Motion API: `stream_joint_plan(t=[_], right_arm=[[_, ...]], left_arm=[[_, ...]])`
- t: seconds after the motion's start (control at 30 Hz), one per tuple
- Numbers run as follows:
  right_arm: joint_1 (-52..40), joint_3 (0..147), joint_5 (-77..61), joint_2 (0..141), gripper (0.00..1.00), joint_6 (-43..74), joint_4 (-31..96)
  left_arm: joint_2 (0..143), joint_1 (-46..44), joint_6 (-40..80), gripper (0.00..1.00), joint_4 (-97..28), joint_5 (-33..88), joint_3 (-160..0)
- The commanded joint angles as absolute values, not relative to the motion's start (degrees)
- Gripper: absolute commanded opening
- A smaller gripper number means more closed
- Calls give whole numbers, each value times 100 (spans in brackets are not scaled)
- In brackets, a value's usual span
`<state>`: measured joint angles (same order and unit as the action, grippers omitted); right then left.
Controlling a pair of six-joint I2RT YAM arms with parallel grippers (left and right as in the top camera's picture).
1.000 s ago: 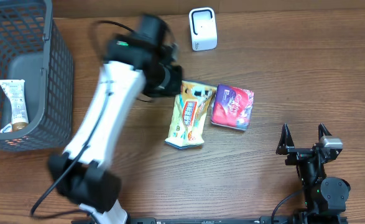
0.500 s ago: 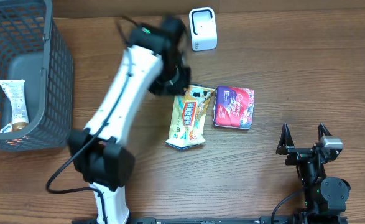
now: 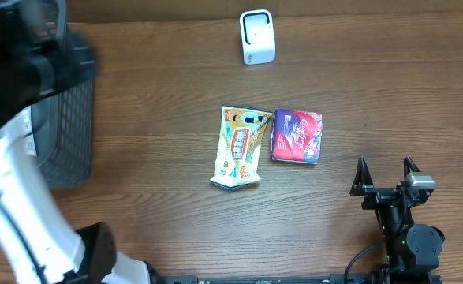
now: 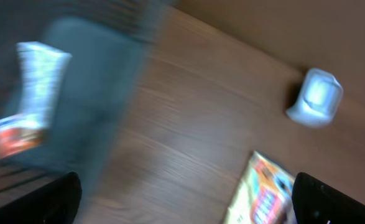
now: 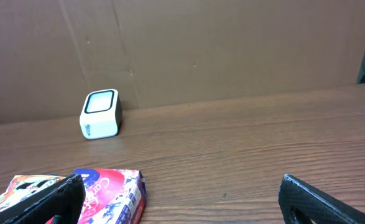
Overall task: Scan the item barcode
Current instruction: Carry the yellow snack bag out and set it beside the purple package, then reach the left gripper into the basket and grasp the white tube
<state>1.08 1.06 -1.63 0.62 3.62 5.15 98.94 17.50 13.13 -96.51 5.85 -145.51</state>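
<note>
Yellow snack packet (image 3: 237, 148) lay flat at frame centre, just beside the purple packet (image 3: 296, 136) and below the white scanner (image 3: 256, 37). We noted the left gripper (image 4: 185, 186) had left it within the last half second and swung to the upper left over the grey basket (image 3: 73, 118). Its jaws had gone from closed to wide and empty. Right gripper (image 3: 385, 175) sat wide and idle at lower right. We judged the tube (image 4: 36, 87) in the basket to be the next item to scan.
</note>
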Motion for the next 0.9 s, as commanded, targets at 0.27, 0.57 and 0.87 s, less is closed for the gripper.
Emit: stream_joint_plan(t=[0.27,0.57,0.87], right_arm=[[119,47,-156,16,100,338,480],[119,47,-156,16,100,338,478],[119,47,-154,16,100,338,480]], left_arm=[[10468,4276,1817,100,-8755,58,-13496],[12156,4274,1168,93,-8278,-486,-13382],[13050,4158,567,86,-8200,-456,-13358]])
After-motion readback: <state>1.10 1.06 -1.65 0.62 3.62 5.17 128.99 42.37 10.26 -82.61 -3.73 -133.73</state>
